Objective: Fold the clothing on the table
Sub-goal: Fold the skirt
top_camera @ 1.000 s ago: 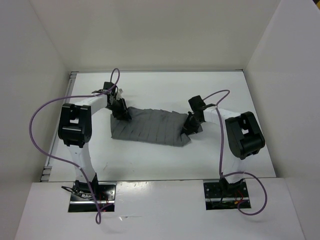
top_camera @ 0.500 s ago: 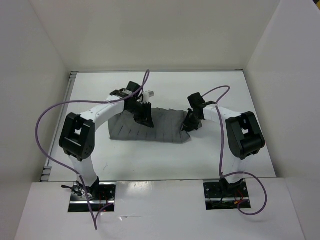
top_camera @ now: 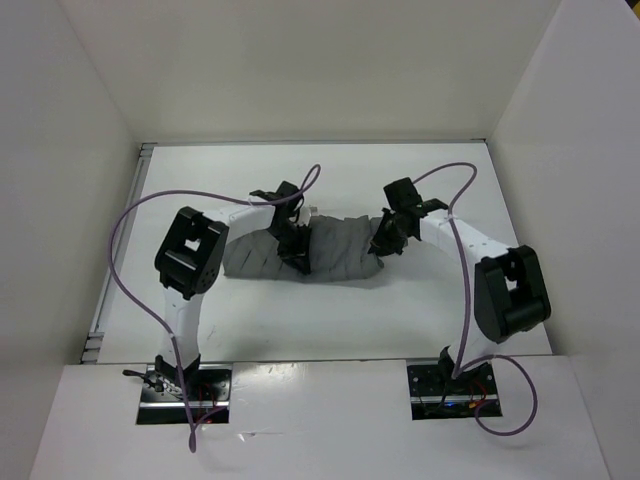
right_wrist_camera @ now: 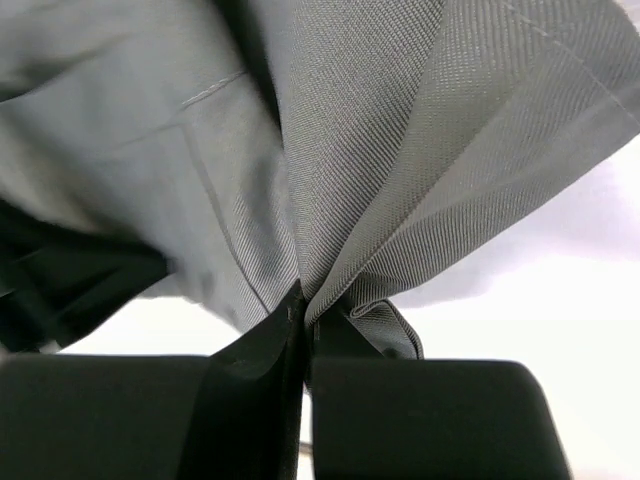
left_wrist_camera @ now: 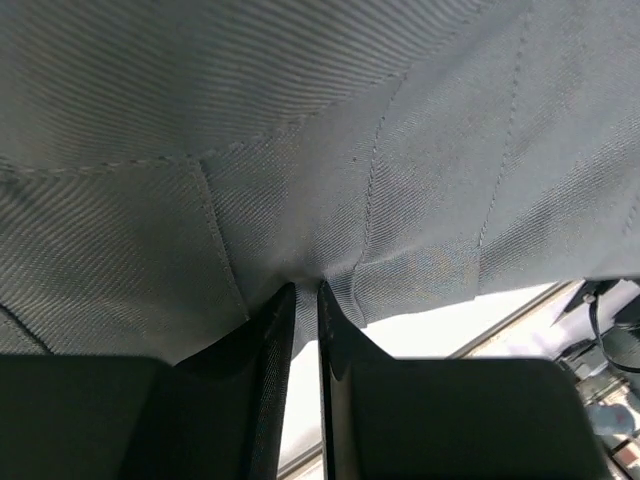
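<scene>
Bunched lengthwise at the middle of the white table (top_camera: pixel 300 320): a dark-grey pleated skirt (top_camera: pixel 340 255). Pinched at its right end by the right gripper (right_wrist_camera: pixel 303 305), jaws pressed together on a gathered fold. Touched left of centre by the left gripper (left_wrist_camera: pixel 306 292), fingers almost touching over the cloth, hem lying on the tabletop there. Both arms reaching inward, elbows out to the sides.

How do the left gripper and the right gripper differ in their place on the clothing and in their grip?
The left gripper touches the clothing near its middle; the right gripper pinches its right end. A thin gap shows between the left fingers; the right fingers press together. Only the right gripper holds fabric.
</scene>
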You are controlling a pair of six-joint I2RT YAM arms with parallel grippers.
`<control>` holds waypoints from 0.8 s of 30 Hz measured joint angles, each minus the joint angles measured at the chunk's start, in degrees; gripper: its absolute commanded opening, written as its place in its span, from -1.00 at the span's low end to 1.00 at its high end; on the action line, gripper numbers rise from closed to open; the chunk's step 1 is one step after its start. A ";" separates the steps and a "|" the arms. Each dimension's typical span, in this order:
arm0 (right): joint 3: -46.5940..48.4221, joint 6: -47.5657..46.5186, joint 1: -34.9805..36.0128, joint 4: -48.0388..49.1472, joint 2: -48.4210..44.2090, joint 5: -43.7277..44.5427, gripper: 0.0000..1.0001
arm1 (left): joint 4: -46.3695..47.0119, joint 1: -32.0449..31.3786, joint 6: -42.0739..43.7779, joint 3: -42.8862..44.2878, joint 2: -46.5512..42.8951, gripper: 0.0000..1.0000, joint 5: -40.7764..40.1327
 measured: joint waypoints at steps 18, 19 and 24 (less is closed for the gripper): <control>3.98 0.02 1.38 -3.76 -14.29 -6.64 -1.00 | 1.46 -12.39 -2.47 16.11 10.12 -0.23 7.26; 4.04 0.02 1.42 -3.80 -14.29 -6.62 -1.00 | 1.46 -11.52 -2.64 15.72 9.55 -0.16 7.15; 4.37 -0.09 1.44 -5.27 -14.32 -6.43 -1.00 | -0.48 -3.08 -2.80 11.17 1.07 -0.13 3.39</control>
